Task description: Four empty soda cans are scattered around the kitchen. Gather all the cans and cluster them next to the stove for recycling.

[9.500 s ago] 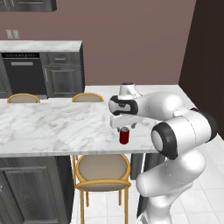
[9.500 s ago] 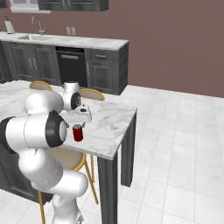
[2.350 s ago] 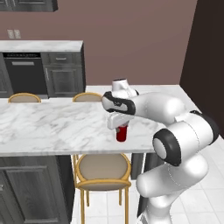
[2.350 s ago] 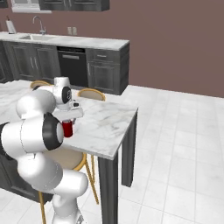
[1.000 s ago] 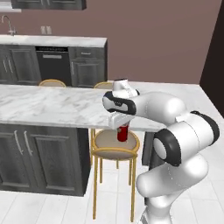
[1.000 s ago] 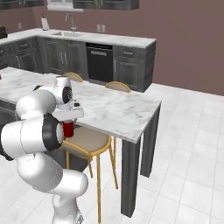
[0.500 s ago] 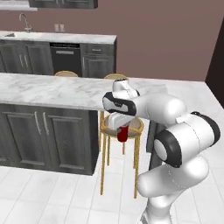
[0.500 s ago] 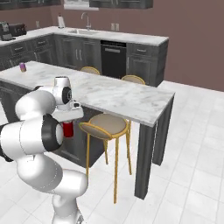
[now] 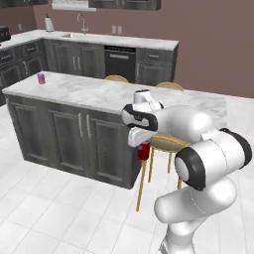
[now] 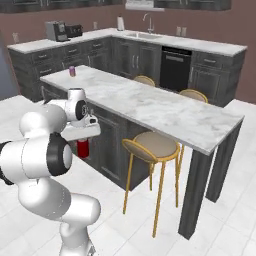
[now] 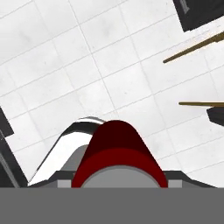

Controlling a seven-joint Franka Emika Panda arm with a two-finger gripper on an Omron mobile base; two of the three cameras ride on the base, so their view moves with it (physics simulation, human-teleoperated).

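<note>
Gripper point(image 9: 144, 147) clamped on dark red can point(image 9: 144, 151), held in air over the tile floor point(image 9: 59, 208) beside island cabinets (can hangs upright below the hand). Purple can point(image 9: 41, 78) stands on island surface point(image 9: 89, 92), approx 10 o'clock, far corner.

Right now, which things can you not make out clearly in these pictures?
- Red can: left base view, its top is covered by the pincer; the label is too small to read.
- Red can, hand view: the pincer's fingertips are hidden behind the can.
- Purple can on the island: too small for any detail.
- Stool: hand view, legs cut off by the right edge.
</note>
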